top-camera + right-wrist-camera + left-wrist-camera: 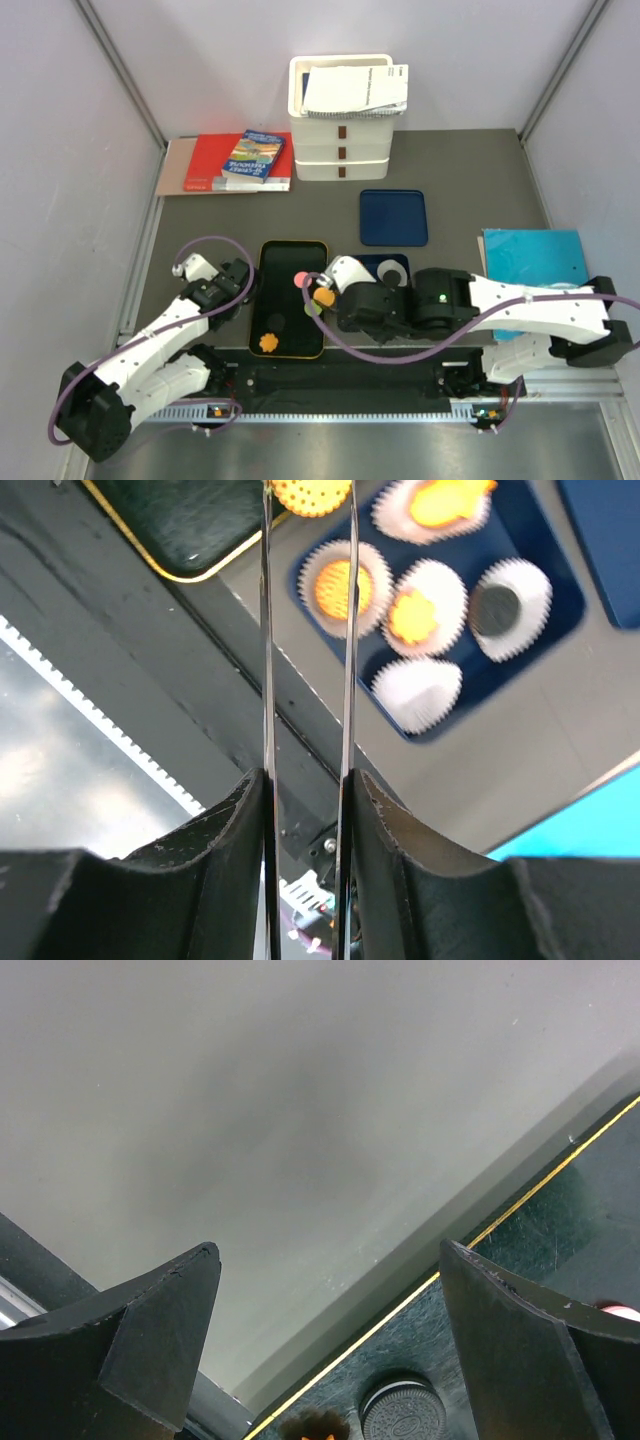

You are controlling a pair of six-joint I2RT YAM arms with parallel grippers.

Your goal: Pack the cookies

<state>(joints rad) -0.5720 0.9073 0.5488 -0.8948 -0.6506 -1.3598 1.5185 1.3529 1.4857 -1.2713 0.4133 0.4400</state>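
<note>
1. Nine cookies (345, 585) show in all: four loose, one gripped, four in cups.
2. The loose four lie on a black tray (292, 250) with a yellow rim, at lower centre of the top view: a pink cookie (300, 278) near its upper right edge, a green cookie just below it, a black cookie (275, 321) lower down, and an orange cookie (267, 342) at its bottom left.
3. Five white pleated paper cups (415, 690) sit in a blue tray (480, 660) at upper right of the right wrist view. Three hold orange cookies, one holds a black one, and one has none.
4. A second blue tray (393, 217) lies bare, above the first in the top view.
5. The right gripper (318, 294) has its thin blades drawn narrow on a held cookie (312, 492), which is orange, dotted and round, at the tray's right rim.
6. The left gripper (330, 1248) stands wide apart with nothing between its fingers, at the black tray's left rim.
7. The table (470, 170) is dark grey, with pale walls on three sides.
8. At the back stand stacked white bins (340, 150) with a spiral notebook (355, 88) on top. Books (240, 165) lie at upper left and a teal folder (535, 255) at right.
</note>
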